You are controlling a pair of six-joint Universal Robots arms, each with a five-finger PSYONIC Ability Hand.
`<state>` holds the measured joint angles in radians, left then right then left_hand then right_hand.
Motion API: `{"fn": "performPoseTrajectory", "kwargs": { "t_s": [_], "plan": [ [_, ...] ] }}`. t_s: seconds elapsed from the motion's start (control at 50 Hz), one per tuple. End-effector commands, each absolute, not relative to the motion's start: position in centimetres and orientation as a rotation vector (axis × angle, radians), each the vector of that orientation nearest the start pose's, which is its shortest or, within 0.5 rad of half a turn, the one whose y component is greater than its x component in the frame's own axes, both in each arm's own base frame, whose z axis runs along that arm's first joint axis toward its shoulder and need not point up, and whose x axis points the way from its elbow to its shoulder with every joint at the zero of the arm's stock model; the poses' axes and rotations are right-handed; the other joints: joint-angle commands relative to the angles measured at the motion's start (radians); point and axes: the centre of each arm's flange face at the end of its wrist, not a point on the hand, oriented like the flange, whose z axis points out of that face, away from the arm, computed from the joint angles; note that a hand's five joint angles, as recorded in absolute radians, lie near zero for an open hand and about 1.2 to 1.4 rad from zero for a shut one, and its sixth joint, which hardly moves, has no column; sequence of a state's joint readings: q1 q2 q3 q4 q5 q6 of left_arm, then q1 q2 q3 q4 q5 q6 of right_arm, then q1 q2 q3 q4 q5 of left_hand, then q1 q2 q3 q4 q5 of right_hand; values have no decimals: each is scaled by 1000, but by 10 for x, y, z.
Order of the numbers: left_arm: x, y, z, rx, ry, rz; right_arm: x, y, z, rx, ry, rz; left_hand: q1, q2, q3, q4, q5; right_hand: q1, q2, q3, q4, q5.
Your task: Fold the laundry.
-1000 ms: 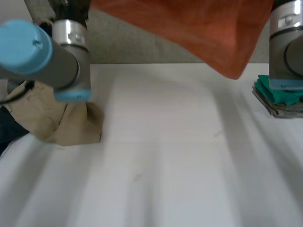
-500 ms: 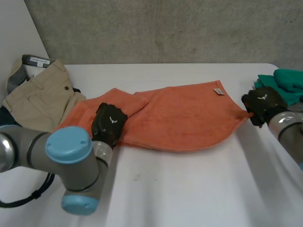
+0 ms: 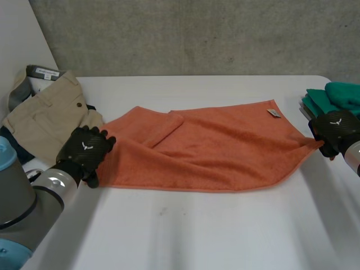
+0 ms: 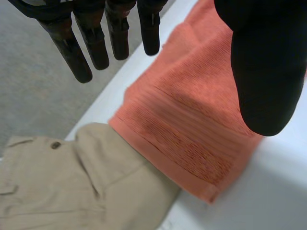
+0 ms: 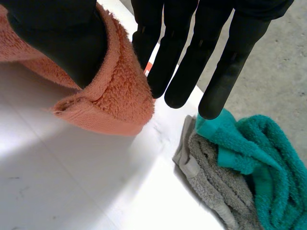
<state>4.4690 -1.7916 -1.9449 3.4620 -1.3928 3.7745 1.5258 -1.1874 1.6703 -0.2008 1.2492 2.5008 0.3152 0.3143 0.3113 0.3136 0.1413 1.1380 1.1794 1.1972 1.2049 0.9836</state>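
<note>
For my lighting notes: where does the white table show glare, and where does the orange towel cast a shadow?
Right wrist view: the white table glares beside the raised corner of the orange towel. Head view: even light, a thin shadow under the towel's near edge. Left wrist view: the table beside the hem looks dimmer.

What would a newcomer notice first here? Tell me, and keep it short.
The orange towel lies spread across the middle of the white table, with a flap folded over near one end. The right hand pinches its corner beside a stack of green and grey towels. The left hand is open at the opposite end, next to tan trousers.
</note>
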Motion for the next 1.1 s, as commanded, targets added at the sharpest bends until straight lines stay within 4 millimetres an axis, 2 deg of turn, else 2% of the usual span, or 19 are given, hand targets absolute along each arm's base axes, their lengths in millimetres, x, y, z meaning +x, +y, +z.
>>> {"fn": "performPoseTrajectory", "kwargs": {
  "t_s": [0.02,0.1,0.32,0.46,0.72,0.86,0.9,1.0,1.06,1.1],
  "plan": [
    [-206,-257,136,1220,2209,-1761,147,-343,169,-1079,2395,-1966,148,149,152,149,147,258,217,199,191,238],
    [-202,-266,127,1206,2231,-1736,148,-342,167,-1081,2397,-1955,154,155,158,155,153,258,217,199,191,238],
    [-208,-286,107,1225,2253,-1711,147,-338,162,-1081,2409,-1929,259,260,263,261,259,258,217,199,191,238],
    [-209,-300,109,1205,2222,-1746,148,-335,158,-1085,2412,-1911,603,603,607,604,602,258,217,199,191,238],
    [-215,-316,103,1214,2202,-1765,148,-331,155,-1087,2420,-1890,615,616,619,616,614,258,217,199,191,238],
    [-218,-323,107,1212,2176,-1790,149,-330,154,-1088,2421,-1885,641,642,645,643,640,258,217,199,191,238],
    [-218,-325,107,1213,2175,-1789,149,-330,155,-1088,2420,-1887,708,709,712,710,708,258,217,199,191,238],
    [-219,-326,109,1209,2170,-1792,148,-330,154,-1086,2423,-1883,1080,1081,1084,1082,1080,258,217,199,191,238],
    [-220,-325,110,1212,2172,-1788,148,-329,154,-1086,2423,-1883,1079,1079,1082,1080,1078,258,217,199,191,238],
    [-222,-320,111,1226,2181,-1780,148,-329,154,-1086,2424,-1881,716,717,720,718,716,258,217,199,191,238]
  ]
}}
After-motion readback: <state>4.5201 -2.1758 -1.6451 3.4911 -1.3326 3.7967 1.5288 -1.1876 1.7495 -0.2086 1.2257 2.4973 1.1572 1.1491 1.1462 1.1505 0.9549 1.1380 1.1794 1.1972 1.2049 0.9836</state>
